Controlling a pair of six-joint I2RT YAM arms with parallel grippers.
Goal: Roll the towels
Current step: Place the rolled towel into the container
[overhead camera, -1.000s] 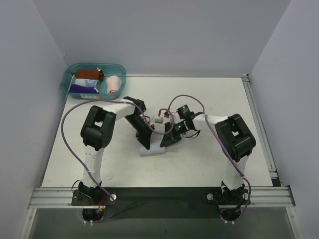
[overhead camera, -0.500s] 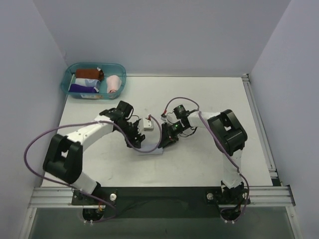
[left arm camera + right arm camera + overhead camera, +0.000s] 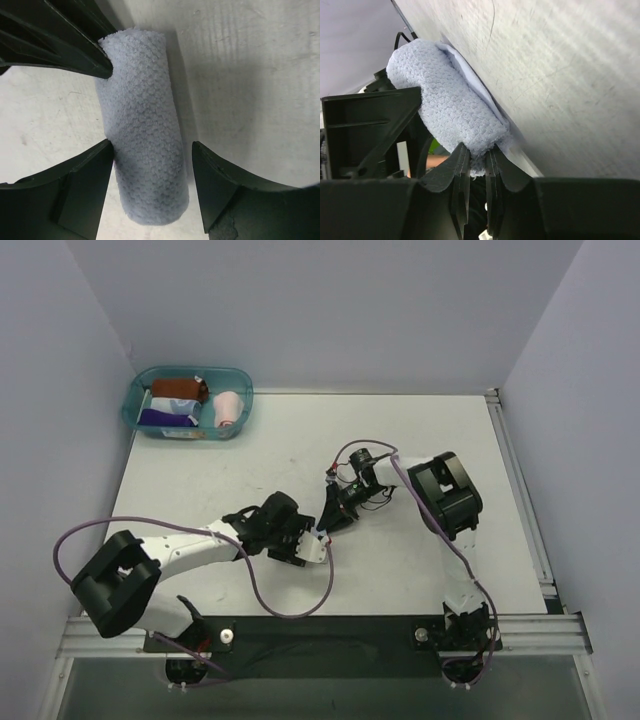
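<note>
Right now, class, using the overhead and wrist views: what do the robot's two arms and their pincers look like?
Both the left arm and right arm have white links joined by chunky black joint housings. A thin purple cable loops loosely along each. The left pincer and right pincer have matte black plastic fingers tapering to blunt tips.

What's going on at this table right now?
The light blue towel lies rolled into a cylinder on the table. The right gripper pinches one end, while the left gripper stands open astride the roll. A rolled pink towel sits in the teal tub.
</note>
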